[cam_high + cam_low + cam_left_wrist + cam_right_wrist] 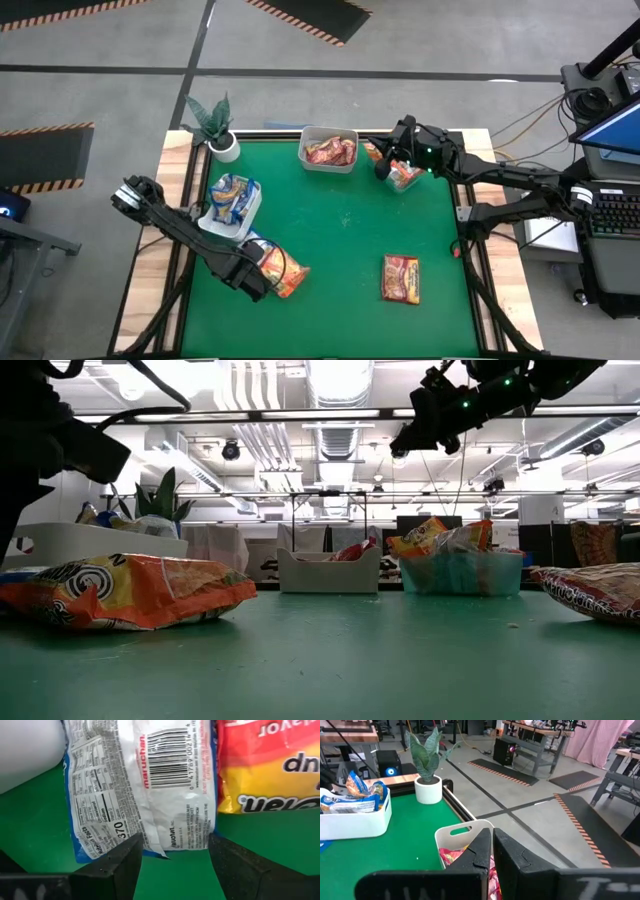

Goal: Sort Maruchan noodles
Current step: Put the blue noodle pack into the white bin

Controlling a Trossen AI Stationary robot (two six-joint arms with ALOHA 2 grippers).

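A blue-and-white noodle packet [145, 785] lies on the green table with its barcode side up. Beside it lies an orange-yellow packet [270, 765] [283, 272]. My left gripper [175, 865] [256, 278] points down over the blue-and-white packet's near end. It is open, with a finger on either side of that end and touching nothing. A dark red packet [400, 278] lies flat toward the near right. My right gripper [490, 855] [385, 165] is shut and empty. It hangs high over the far side, near the tub of orange packets [402, 172].
A white tub [232, 205] of blue-and-white packets stands at the left, close to my left gripper. A tub [328, 150] of dark red packets stands at the far edge. A potted plant [215, 125] sits at the far left corner. Bare green mat [340, 230] spans the middle.
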